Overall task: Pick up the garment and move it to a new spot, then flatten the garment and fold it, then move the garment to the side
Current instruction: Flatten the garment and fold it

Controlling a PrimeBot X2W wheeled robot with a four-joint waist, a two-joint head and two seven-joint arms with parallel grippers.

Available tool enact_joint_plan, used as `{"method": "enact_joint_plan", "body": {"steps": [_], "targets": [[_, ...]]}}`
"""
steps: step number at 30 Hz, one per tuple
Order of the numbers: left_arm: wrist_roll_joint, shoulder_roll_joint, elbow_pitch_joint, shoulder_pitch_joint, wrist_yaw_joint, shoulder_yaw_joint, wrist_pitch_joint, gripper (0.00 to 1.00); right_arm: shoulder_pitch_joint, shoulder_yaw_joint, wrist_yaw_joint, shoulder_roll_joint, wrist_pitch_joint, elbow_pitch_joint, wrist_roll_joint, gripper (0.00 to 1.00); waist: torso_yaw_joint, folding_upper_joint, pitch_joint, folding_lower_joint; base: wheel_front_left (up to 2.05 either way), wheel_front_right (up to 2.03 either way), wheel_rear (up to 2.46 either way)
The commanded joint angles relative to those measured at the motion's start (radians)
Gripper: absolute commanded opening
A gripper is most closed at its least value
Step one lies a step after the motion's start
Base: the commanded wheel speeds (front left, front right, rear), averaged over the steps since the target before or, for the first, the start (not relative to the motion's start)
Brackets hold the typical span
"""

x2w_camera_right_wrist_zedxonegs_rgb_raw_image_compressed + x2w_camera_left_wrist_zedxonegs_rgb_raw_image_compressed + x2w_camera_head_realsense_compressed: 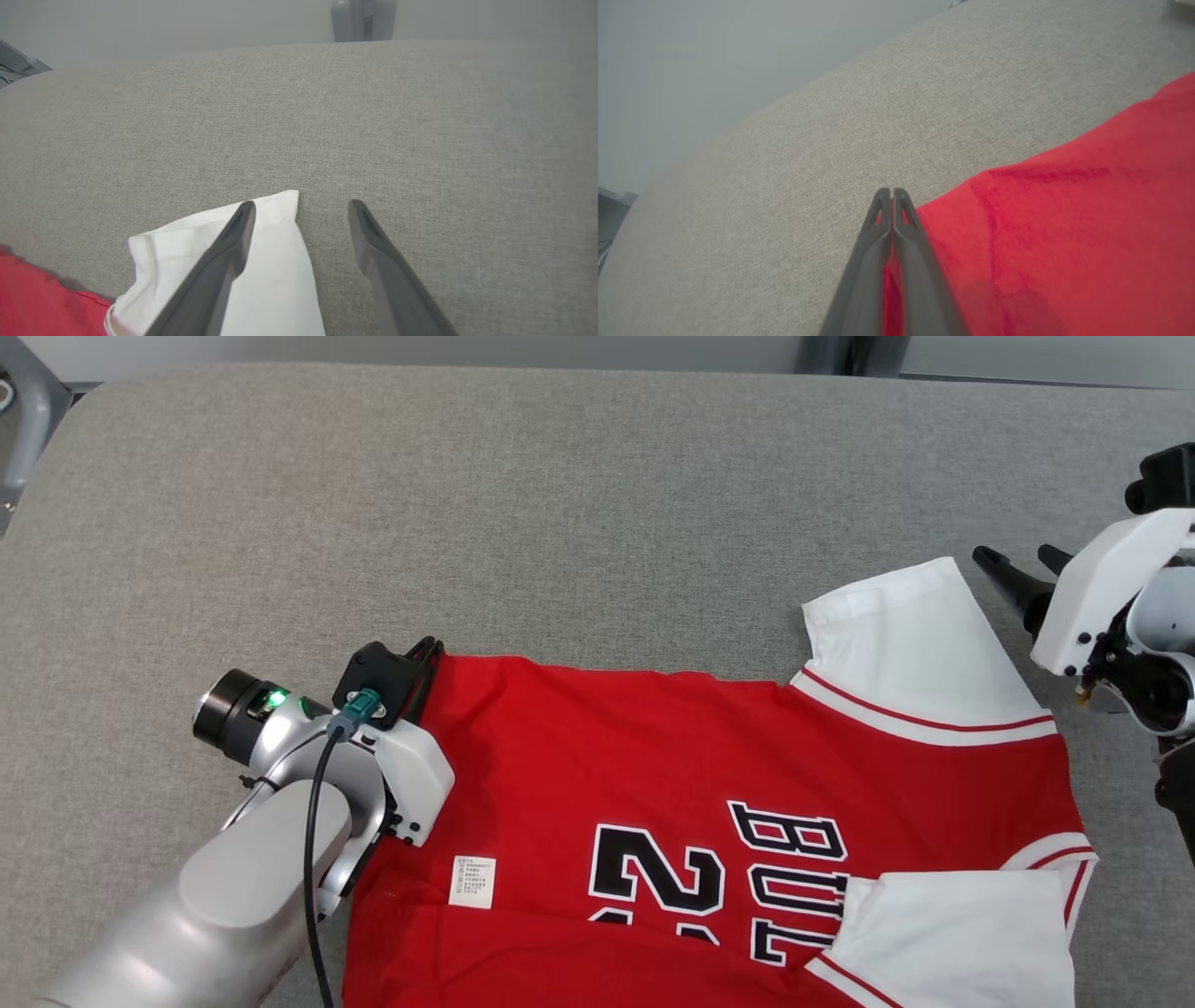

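Note:
The garment (653,784) is a red jersey with white sleeves and black-and-white lettering, lying partly folded on the grey table (560,504). My left gripper (428,651) is shut on the jersey's far left hem corner; in the left wrist view its fingers (892,205) pinch red cloth (1064,224). My right gripper (1018,560) hovers open just right of the upper white sleeve (906,635). In the right wrist view one finger (233,238) lies over that sleeve (275,261), the other finger (369,238) over bare table.
The grey fabric surface (373,116) stretches wide beyond the jersey to the far side and left. A small white care label (473,881) shows on the red cloth. A grey post (363,18) stands past the table's far edge.

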Motion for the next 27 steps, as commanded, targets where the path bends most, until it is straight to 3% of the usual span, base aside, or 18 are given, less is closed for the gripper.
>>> {"method": "enact_joint_plan", "body": {"steps": [1,12,27], "targets": [[-0.004,-0.006,0.005,-0.019,-0.004,0.002,-0.005,0.0,-0.022,0.005,0.0,-0.015,0.015,0.022,0.006,1.0,0.008,0.0,0.009,0.0,0.0,0.0,0.0],[-0.006,-0.045,0.049,-0.048,-0.02,-0.005,-0.035,0.0,-0.139,0.111,0.0,-0.021,0.082,0.169,0.001,1.0,0.042,0.0,0.047,0.0,0.0,0.0,0.0],[-0.009,-0.078,0.099,-0.07,-0.041,-0.013,-0.057,0.0,-0.164,0.183,0.0,-0.027,0.02,0.236,0.05,1.0,0.069,0.0,0.062,0.0,0.0,0.0,0.0]]}}
